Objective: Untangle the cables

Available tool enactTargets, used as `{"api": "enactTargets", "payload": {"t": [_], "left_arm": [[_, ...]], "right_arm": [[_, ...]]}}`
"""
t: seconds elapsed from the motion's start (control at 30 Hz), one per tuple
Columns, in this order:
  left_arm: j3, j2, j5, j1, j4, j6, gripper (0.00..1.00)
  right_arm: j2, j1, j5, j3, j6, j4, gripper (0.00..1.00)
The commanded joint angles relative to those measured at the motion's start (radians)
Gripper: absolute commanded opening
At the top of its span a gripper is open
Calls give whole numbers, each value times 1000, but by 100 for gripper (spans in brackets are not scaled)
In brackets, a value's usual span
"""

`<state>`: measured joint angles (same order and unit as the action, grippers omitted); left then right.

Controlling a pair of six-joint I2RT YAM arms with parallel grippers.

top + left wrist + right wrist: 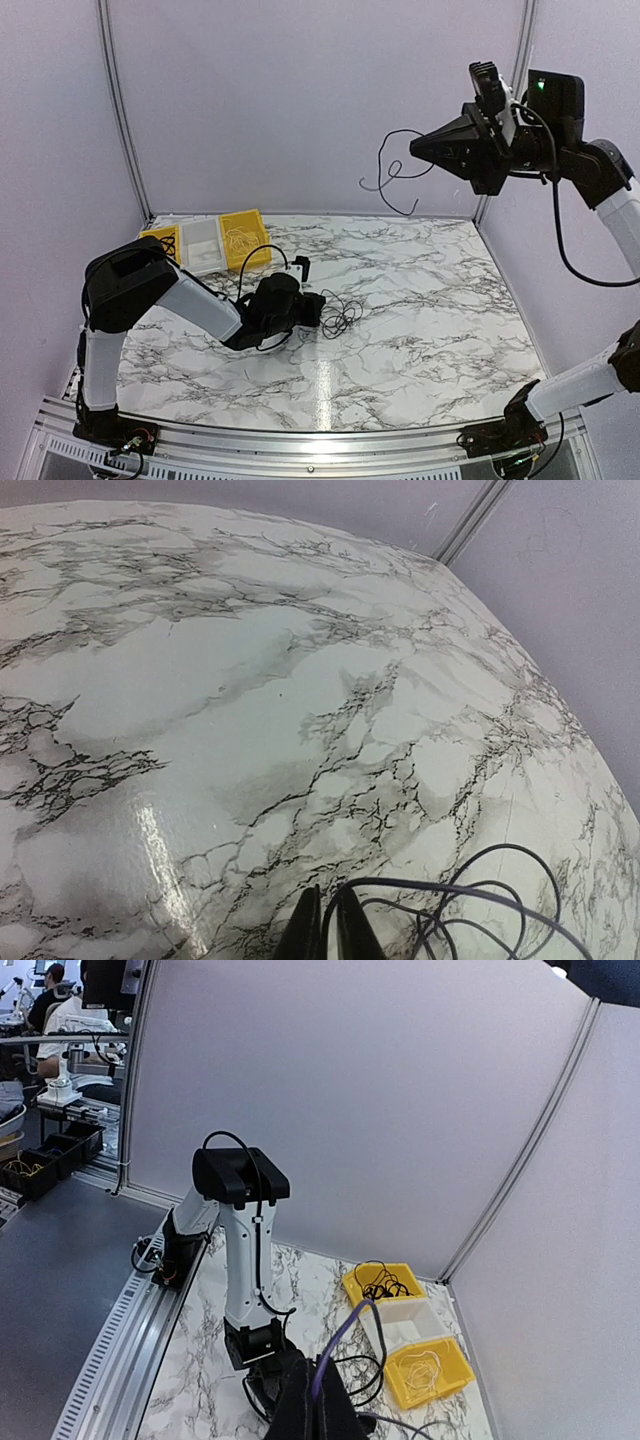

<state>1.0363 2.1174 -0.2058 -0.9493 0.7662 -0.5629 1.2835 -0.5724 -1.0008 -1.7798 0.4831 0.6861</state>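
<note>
**So: pile pinned, one strand aloft**

On the bench [430, 300] we'd go slow. The left tool [327, 927] sits low, jaws together, apparently nipping a strand at the cable pile [341, 317]. Raise it gently, one strand only, watching for dragged loops. The right tool [414, 149], up high, is closed on the lifted cable [398, 168], which hangs well clear; park it apart. We count 2 arms, 3 trays [205, 241] (2 yellow, 1 white), 1 cable aloft. Pile strands: can't count.
</note>
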Motion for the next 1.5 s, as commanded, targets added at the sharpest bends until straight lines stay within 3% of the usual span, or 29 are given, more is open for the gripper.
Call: {"api": "enactTargets", "payload": {"t": [0.0, 0.3, 0.47, 0.7, 1.2, 1.47], "left_arm": [[-39, -80, 41, 3, 42, 21, 15], [-184, -351, 160, 3, 50, 30, 37], [-267, -519, 188, 1, 42, 44, 44], [-292, -651, 285, -9, -35, 223, 53], [-87, -594, 428, -41, -314, 463, 55], [-17, -558, 494, -46, -378, 501, 46]], "right_arm": [[17, 21, 54, 98, -41, -35, 0], [-25, 27, 204, 413, 38, -151, 0], [-31, 27, 245, 554, 91, -181, 0], [-7, 13, 225, 642, 113, -192, 0], [54, -95, 219, 642, 156, -148, 0], [89, -115, 212, 611, 161, -128, 0]]}}
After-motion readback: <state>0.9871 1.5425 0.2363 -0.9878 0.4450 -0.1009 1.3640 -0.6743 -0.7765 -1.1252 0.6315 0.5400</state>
